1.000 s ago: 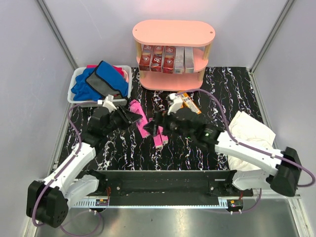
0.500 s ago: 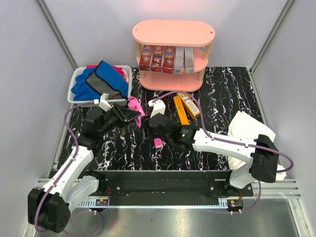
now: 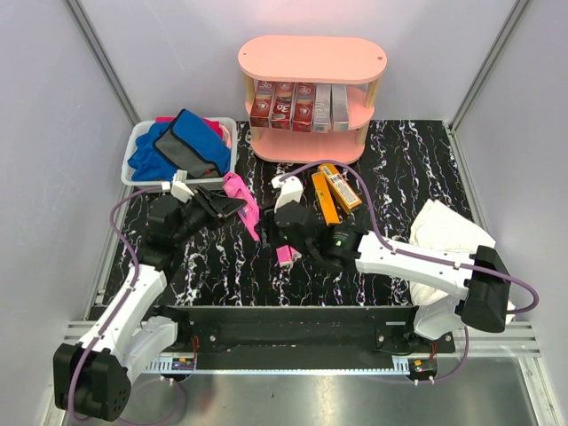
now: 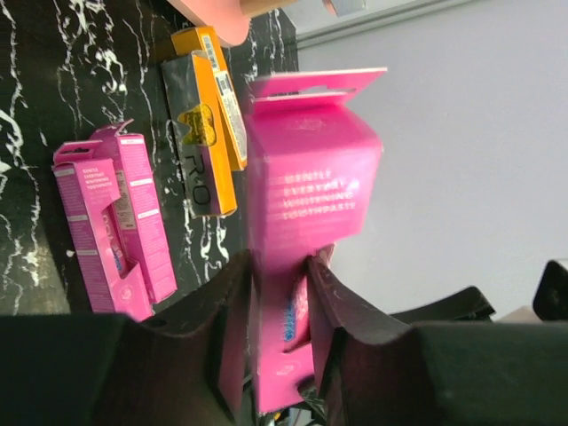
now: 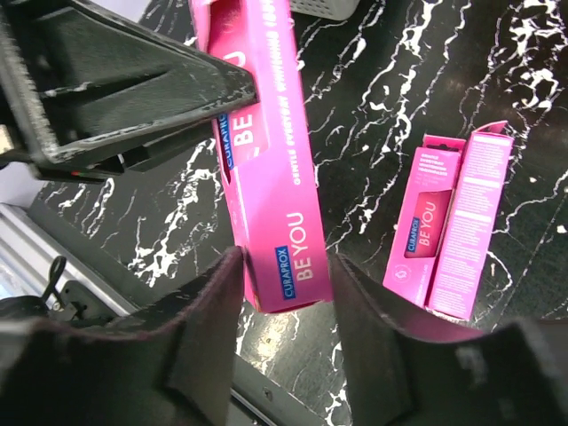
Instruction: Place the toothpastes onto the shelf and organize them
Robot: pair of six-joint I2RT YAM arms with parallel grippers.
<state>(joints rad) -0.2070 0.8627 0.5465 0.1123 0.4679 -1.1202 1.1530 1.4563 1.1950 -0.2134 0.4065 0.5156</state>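
My left gripper [image 3: 232, 206] [image 4: 277, 266] is shut on a bright pink toothpaste box [image 3: 242, 197] [image 4: 311, 177], held tilted above the table. My right gripper [image 3: 266, 231] [image 5: 288, 259] has come to the same box [image 5: 266, 133], and its jaws press against both sides of the lower end. Two more pink boxes [image 3: 285, 256] [image 5: 453, 231] lie on the black table, with orange boxes [image 3: 333, 191] [image 4: 213, 115] behind them. The salmon-pink shelf [image 3: 311, 58] stands at the back. Dark red boxes [image 3: 282, 105] and silver ones [image 3: 330, 106] stand on its middle tier.
A white bin [image 3: 133, 146] with blue and grey cloths [image 3: 182, 142] sits at the back left, close to the left arm. A crumpled white cloth [image 3: 448, 235] lies on the right beside the right arm. Grey walls enclose the table.
The right gripper swung left, away from the pink boxes on the table, and closed around the box in the left gripper. The left gripper kept its hold and drifted slightly left.
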